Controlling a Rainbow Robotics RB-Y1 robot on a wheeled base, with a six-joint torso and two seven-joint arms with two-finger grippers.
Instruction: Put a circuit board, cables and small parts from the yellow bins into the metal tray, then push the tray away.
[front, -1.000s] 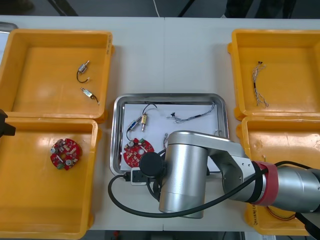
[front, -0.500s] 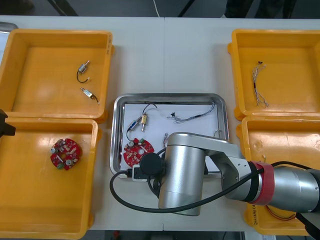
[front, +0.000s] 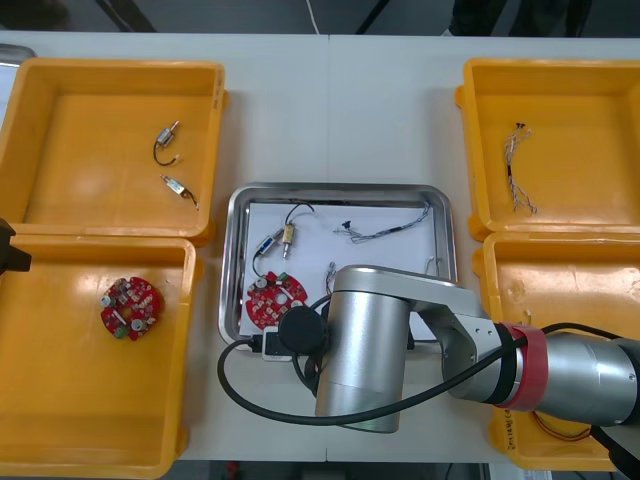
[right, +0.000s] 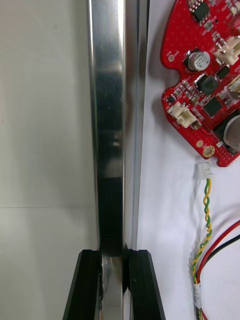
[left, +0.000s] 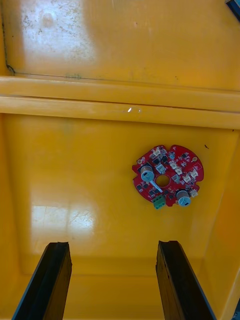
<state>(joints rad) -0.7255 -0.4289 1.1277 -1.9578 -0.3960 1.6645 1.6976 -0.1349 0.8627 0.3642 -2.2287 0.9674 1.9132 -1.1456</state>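
Two fingers (right: 85, 285) of my right gripper (right: 113, 257) pinch the metal tray (right: 107, 125) rim, arm folded over it; my left gripper (left: 112, 245) hovers spread wide over a yellow bin (left: 75, 165).

Our right arm (front: 365, 345) comes in from the right side, and its silver forearm is bent across toward the middle. Our right gripper (right: 115, 253) has its two black fingers almost together, pinching the rim of the metal tray (right: 107, 125). Our left arm (front: 8, 252) sits at the left edge. Our left gripper (left: 112, 244) hangs with fingers wide apart and holds nothing.
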